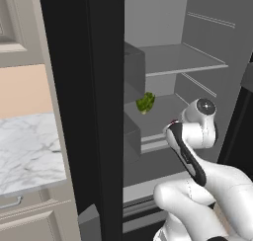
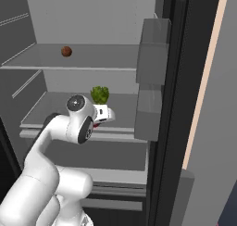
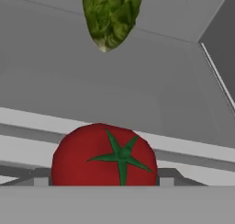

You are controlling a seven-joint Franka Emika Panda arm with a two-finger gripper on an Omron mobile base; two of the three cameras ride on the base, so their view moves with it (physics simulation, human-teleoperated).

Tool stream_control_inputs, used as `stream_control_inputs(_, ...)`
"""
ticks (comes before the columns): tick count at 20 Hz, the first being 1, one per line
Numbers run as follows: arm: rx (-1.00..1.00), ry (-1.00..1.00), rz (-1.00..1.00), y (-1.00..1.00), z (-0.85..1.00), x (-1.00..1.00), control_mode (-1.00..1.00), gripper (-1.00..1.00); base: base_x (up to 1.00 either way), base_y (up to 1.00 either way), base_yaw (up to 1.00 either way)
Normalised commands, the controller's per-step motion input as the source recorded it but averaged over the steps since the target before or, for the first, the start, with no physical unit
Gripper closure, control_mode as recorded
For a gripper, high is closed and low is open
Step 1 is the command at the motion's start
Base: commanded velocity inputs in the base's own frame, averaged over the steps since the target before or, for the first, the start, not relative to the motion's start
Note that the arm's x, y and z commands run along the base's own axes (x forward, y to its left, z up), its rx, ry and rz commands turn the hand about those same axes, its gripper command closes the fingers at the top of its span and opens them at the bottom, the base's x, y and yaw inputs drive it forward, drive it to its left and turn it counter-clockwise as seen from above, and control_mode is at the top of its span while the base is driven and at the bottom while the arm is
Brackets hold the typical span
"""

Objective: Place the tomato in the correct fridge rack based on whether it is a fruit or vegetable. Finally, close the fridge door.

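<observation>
At the bottom centre of the hand view we see our two-finger gripper (image 3: 103, 182) clamped on the glossy red round tomato (image 3: 103, 155), held just above the pale front lip of the broad grey fridge rack (image 3: 55, 94). Farther back on that rack, at the top of the frame, sits a green leafy bunch (image 3: 110, 15).

Green leafy bunch (image 1: 146, 102) (image 2: 100, 95) (image 3: 110, 16): on a lower fridge shelf, toward its back. Small brown ball (image 2: 66, 51): on the upper shelf (image 2: 92, 58), left part. Marble counter (image 1: 27, 151): left of the fridge, above cabinet drawers.
</observation>
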Motion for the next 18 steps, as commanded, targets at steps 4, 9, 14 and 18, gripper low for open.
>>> stream_control_inputs(4,0.02,0.00,0.00,-0.17,-0.03,0.63,-1.00,1.00,0.00,0.00,0.00)
stream_control_inputs(9,0.00,0.00,0.00,-0.04,-0.09,0.59,-1.00,1.00,0.00,0.00,0.00)
stream_control_inputs(14,0.00,0.00,0.00,-0.10,-0.25,0.51,-1.00,1.00,0.00,0.00,0.00)
stream_control_inputs(18,0.00,0.00,0.00,-0.05,-0.48,0.34,-1.00,1.00,0.00,0.00,0.00)
